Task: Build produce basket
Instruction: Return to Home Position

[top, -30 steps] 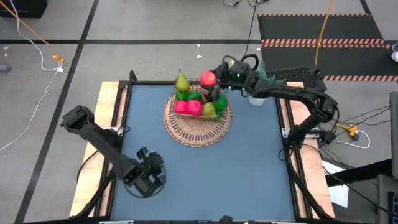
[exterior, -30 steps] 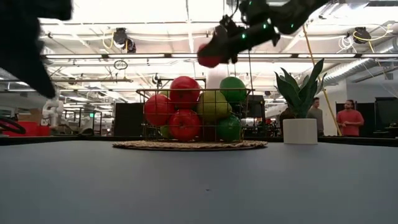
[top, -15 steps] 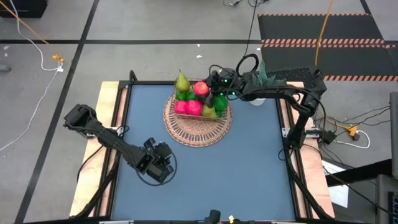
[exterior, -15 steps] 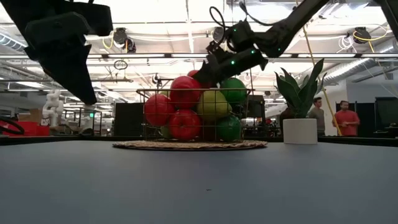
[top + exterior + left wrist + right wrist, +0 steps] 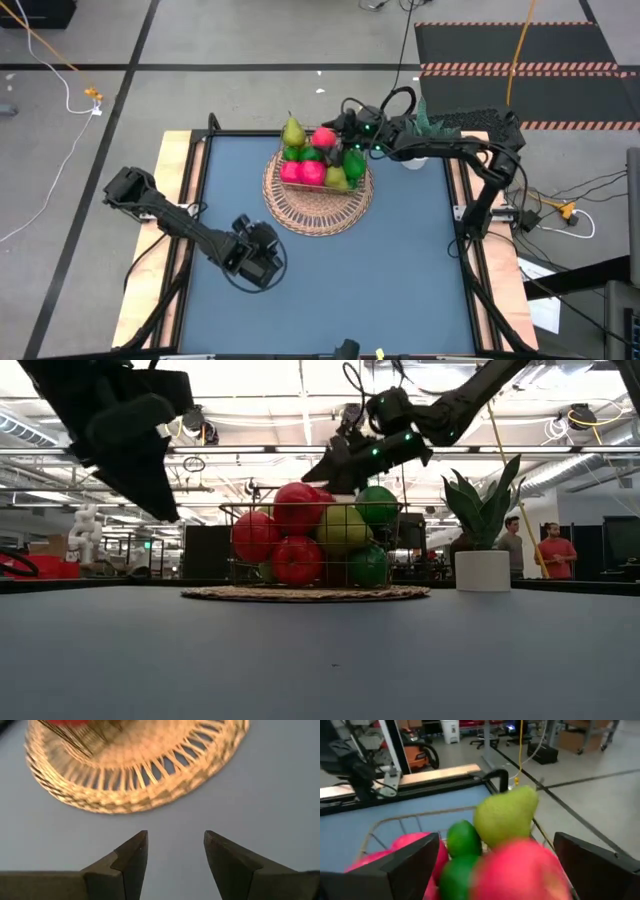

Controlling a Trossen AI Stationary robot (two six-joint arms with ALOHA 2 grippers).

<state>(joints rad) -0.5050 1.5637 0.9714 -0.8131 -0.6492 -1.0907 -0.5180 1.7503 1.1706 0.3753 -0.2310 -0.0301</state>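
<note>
The wire basket stands on a round tan wicker mat at the table's far middle. The basket is piled with produce (image 5: 318, 165): red and pink apples, green limes and pears. A red apple (image 5: 323, 139) lies on top of the pile at the far side. My right gripper (image 5: 338, 128) hovers over that side of the basket, open, and the apple (image 5: 525, 870) shows between its fingers. My left gripper (image 5: 262, 262) is open and empty above the table, near and left of the basket, whose mat (image 5: 135, 795) shows in the left wrist view. My right gripper's fingers (image 5: 415, 867) stand on either side of the red apple, slanting down from the table's right. There is a gap on one side. I cannot tell whether the other finger touches the apple. The apple rests on the fruit below it.
A small white pot with a green plant (image 5: 412, 158) stands just right of the basket, under my right arm. The blue table top (image 5: 400, 270) is bare near and right of the basket. People (image 5: 563, 550) stand far off in the room behind.
My right gripper has come down and toward the table's left with the red apple, from above the basket's far right to the pile. The apple now lies on top of the other fruit. My left gripper has moved toward the basket, right and a little far.
</note>
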